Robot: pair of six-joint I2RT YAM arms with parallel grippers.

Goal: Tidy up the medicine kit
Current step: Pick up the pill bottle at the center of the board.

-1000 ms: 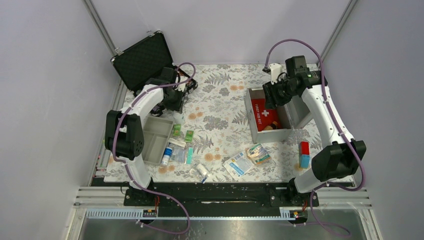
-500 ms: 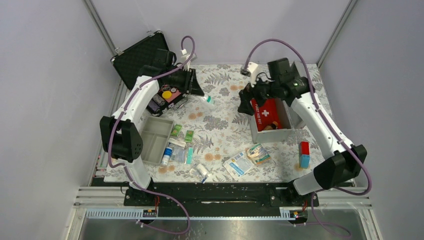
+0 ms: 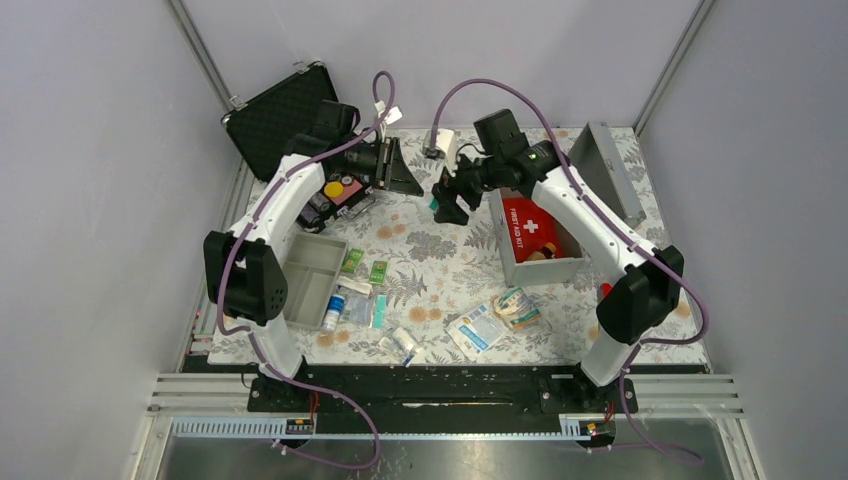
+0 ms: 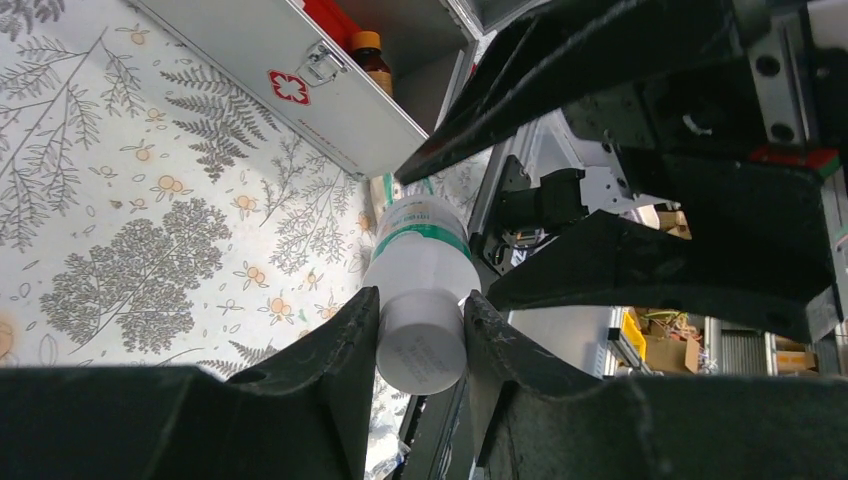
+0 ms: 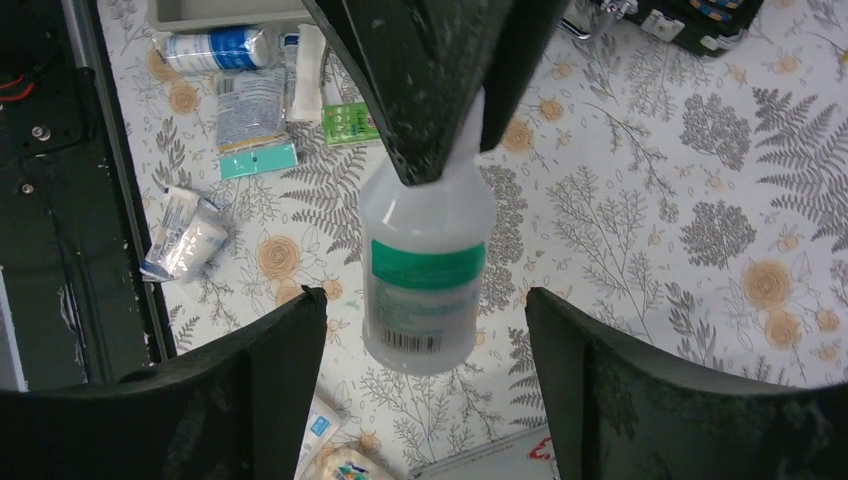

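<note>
A white bottle with a green band [image 3: 429,197] hangs over the flowered cloth, and my left gripper [image 3: 413,184] is shut on its cap [image 4: 422,345]. My right gripper [image 3: 446,203] is open, its fingers standing on either side of the bottle's body [image 5: 428,270] without touching it. The medicine kit [image 3: 540,268], a silver-grey metal box, stands just right of both grippers with its lid [image 3: 606,170] thrown back. A red first-aid pouch [image 3: 528,225] lies inside it, beside an amber bottle [image 4: 370,50].
An open black foam-lined case [image 3: 285,120] with coloured chips sits at the back left. A grey tray [image 3: 310,275] lies at the left. Loose packets [image 3: 362,290], gauze rolls [image 3: 402,345] and sachets [image 3: 480,328] are scattered along the near side.
My left gripper rose from the black case and carried the bottle rightward over the cloth. My right arm swung left, away from the kit, and its jaws opened around the bottle.
</note>
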